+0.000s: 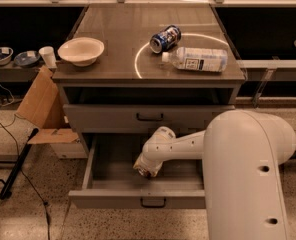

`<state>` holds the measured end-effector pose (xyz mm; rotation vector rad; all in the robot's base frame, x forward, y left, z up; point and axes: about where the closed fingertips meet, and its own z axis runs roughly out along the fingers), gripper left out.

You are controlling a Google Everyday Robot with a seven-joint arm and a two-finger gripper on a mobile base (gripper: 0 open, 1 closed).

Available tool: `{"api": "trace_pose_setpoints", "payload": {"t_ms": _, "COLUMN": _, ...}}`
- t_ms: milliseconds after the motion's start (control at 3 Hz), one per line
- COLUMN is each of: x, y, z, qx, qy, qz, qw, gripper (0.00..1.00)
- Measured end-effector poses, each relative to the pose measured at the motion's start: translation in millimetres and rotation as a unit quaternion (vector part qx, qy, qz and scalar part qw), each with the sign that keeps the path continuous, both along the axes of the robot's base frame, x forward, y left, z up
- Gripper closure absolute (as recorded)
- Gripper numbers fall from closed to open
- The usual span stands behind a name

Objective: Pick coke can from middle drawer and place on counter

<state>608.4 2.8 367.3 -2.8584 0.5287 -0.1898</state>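
**Tool down in the open drawer, at the can**

Drawer (113,171) stands pulled out, so its floor is open from above; that is why the arm (188,146) comes in from 3 o'clock over the drawer's side and bends down, with the tool (145,169) low near the floor at mid-drawer, a little toward 6 o'clock; upper drawer (148,117) is closed, so it leaves room above the wrist.

Tabletop (113,29) carries the bowl (81,51) at 9 o'clock, the blue can (165,38) on its side at about 1 o'clock and the bottle (198,59) lying flat at 3 o'clock; bare patch at centre and toward 6 o'clock looks like the likely drop spot, judged only from the layout.

Can (149,174): only a small dark-reddish bit shows at the tool's tip, at 7 o'clock of the white wrist, touching or just beside it; the rest is hidden by the wrist; whether it stands or lies, cannot tell.

Tool state: apart; cannot tell if it is closing or clamped on the can; the wrist covers that.

Judgement: grasp step, can not yet lifted out of the drawer; risk is nudging the can against the drawer floor.
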Motion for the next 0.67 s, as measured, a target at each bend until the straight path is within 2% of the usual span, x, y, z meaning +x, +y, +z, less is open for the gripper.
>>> {"api": "trace_pose_setpoints", "payload": {"t_ms": 333, "x": -6, "y": -6, "z": 2, "qx": 0.0, "qy": 0.011, "qz": -0.013, "qw": 0.9999, "gripper": 0.88}}
{"api": "trace_pose_setpoints", "payload": {"t_ms": 667, "x": -25, "y": -20, "z": 30, "qx": 0.015, "qy": 0.006, "qz": -0.049, "qw": 0.9987, "gripper": 1.0}}
